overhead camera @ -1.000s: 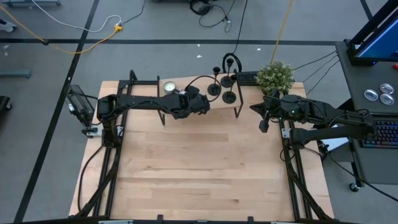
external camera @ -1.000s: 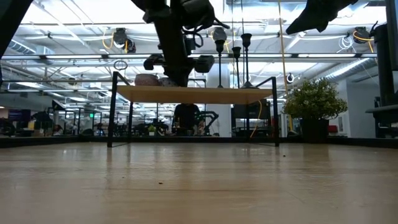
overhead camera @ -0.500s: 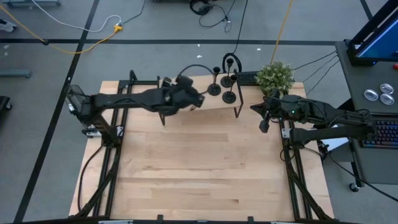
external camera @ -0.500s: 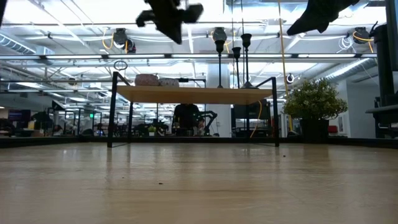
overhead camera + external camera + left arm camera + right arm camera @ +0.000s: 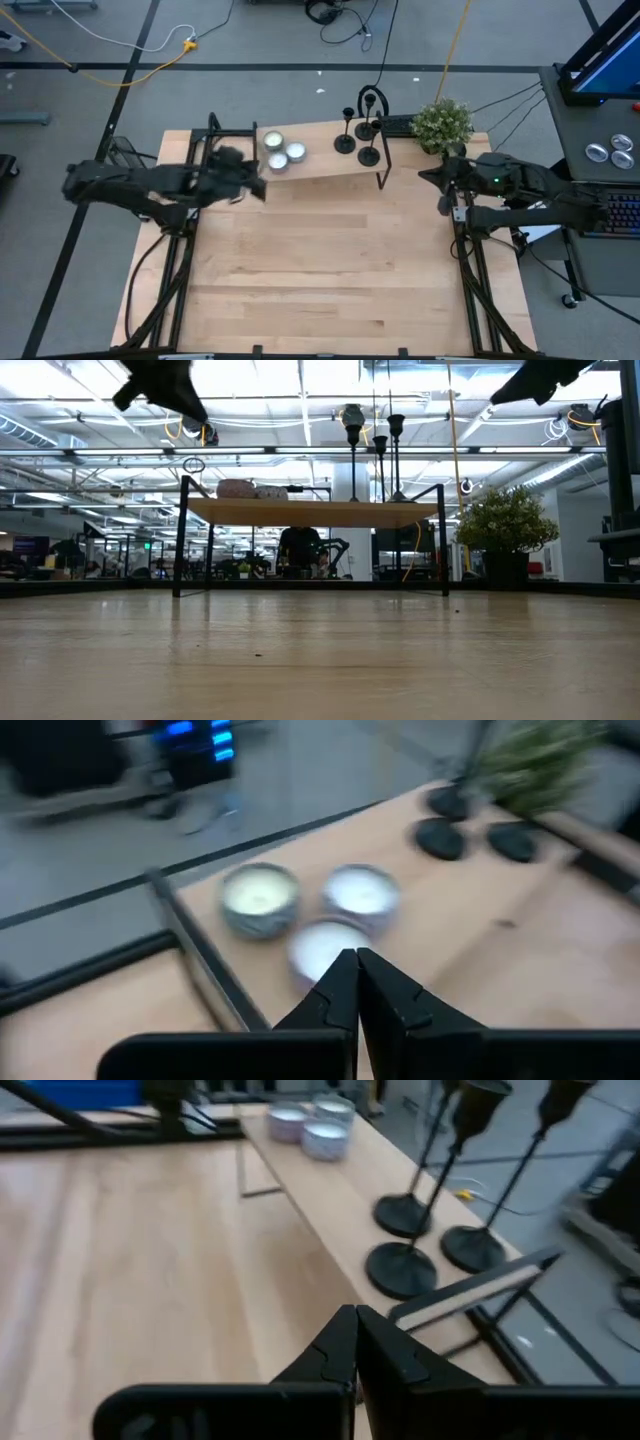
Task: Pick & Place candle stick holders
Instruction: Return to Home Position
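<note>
Dark fingers pressed together on nothing, our left gripper [image 5: 356, 955] hangs over the wooden table's [image 5: 330, 270] left side, our right gripper [image 5: 355, 1312] at its right edge. Farther back on the pale wooden shelf [image 5: 320, 168] we see three round candle tins [image 5: 279, 161] at left, three matte-black candle stick holders [image 5: 368, 156] upright at right.

Matt black candle stick holders [image 5: 369, 156]; smooth pale wood shelf [image 5: 320, 160], black metal legs [image 5: 444, 540]; light wood table [image 5: 320, 270].

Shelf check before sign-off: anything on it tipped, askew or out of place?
Nothing stands out. Three candle stick holders stand upright at the shelf's right end, three candles sit grouped at its left; left claw and right claw are off it.
</note>
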Controlling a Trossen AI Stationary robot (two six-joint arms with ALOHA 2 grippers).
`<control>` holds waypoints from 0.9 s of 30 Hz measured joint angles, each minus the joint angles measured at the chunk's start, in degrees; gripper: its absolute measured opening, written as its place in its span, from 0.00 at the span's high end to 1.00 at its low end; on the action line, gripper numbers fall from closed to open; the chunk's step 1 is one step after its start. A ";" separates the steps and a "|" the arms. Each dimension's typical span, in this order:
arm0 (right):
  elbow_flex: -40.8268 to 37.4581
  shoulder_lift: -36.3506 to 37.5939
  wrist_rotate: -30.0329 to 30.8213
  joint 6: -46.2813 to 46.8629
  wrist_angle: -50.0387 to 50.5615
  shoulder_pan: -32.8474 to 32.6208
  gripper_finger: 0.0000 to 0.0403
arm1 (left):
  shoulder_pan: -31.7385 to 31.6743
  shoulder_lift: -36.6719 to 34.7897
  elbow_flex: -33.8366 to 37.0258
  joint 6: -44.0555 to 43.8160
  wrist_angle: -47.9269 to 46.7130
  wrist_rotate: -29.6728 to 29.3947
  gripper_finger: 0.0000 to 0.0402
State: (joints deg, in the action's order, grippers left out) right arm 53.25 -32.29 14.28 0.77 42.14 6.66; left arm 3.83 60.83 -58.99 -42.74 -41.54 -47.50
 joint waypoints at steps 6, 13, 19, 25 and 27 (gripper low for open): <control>0.00 2.69 -7.58 1.01 0.20 -0.01 1.00 | 8.52 -14.61 13.02 4.69 13.19 3.10 0.98; -3.52 5.00 -8.59 3.57 -1.95 0.00 1.00 | 16.65 -26.48 23.51 8.63 21.41 3.63 0.97; -10.96 8.80 -11.36 8.43 -7.02 0.00 1.00 | 21.79 -34.63 30.59 14.52 29.27 5.45 0.99; -16.31 12.10 -14.60 11.18 -12.09 -0.02 1.00 | 22.96 -39.39 38.77 20.45 42.88 16.73 0.99; -17.72 13.07 -14.59 12.13 -11.95 -0.02 1.00 | 22.73 -39.62 41.63 21.32 47.80 18.66 0.99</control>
State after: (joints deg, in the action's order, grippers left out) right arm 35.53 -19.23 -0.31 12.90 30.19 6.63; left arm 26.56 21.21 -17.36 -21.42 6.26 -28.84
